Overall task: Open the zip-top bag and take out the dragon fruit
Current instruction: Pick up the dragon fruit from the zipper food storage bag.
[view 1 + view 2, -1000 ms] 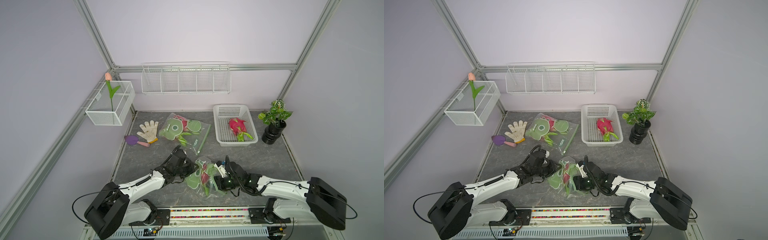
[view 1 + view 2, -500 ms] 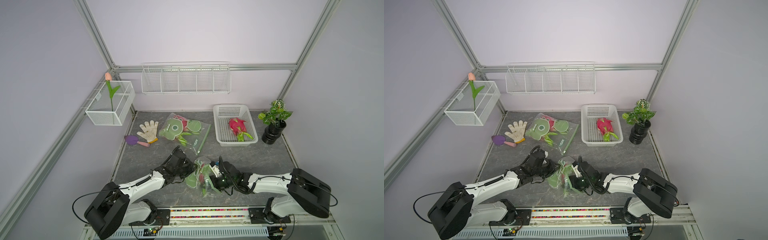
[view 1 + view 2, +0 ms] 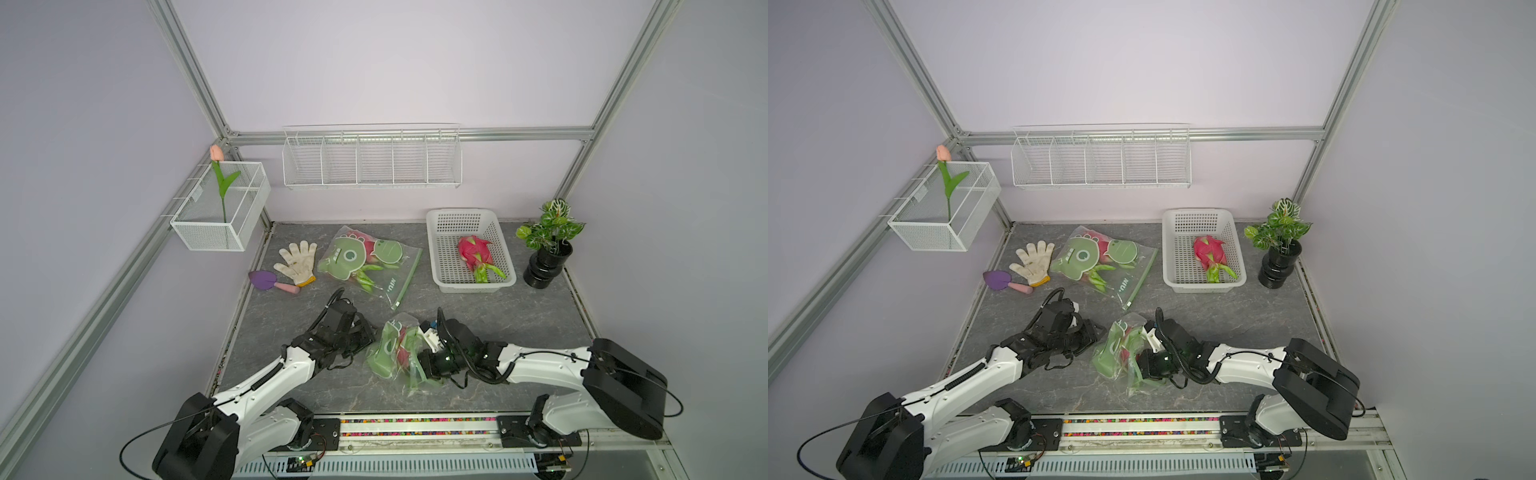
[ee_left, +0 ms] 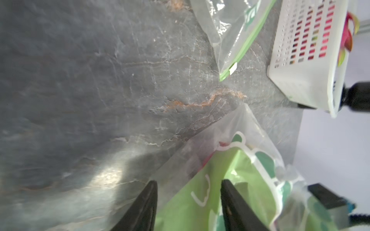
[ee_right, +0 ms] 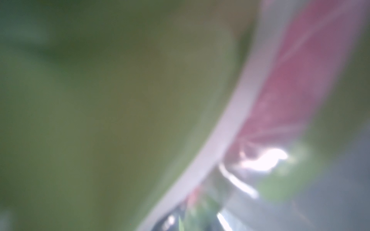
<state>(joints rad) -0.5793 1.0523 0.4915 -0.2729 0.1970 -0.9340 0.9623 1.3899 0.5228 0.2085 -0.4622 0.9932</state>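
– Left gripper (image 4: 187,192) is standing spread, bag (image 4: 236,160) film lying between its fingers (image 4: 146,204). Right gripper (image 3: 417,366)?
– Pressing into the bag, tips hidden; whether it is pinching anything, I cannot tell. Dragon fruit (image 3: 402,355) is lying inside that bag, right against it.
– Handling?
– Probably firm, light, scales bending, film slipping. I am suggesting gripping across the fruit's body.

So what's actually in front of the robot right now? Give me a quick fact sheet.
near bag: crumpled, between both grippers, pink fruit inside
left gripper: jaws apart at the bag's printed side
right gripper: pushed into the bag; open or shut unclear
far bag: flat at the back, pink showing through
basket: one dragon fruit
also: glove, trowel, potted plant
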